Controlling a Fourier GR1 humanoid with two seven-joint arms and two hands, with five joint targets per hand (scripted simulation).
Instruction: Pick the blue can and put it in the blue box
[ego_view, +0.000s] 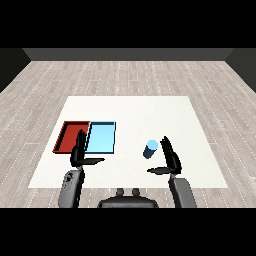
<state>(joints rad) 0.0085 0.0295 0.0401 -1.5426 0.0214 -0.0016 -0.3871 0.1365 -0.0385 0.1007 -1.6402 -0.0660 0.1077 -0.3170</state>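
Note:
A light blue can (151, 149) stands upright on the white table (135, 112), right of centre. My right hand (170, 159) is just to the right of it and slightly nearer, fingers straight and thumb spread, open and not touching the can. The light blue tray (102, 138) lies left of centre with nothing in it. My left hand (79, 151) hovers open over the near edges of the two trays, holding nothing.
A red tray (70, 136) lies against the light blue tray's left side. The table's front edge runs beneath my forearms. Bare white table stretches behind and to the right of the can.

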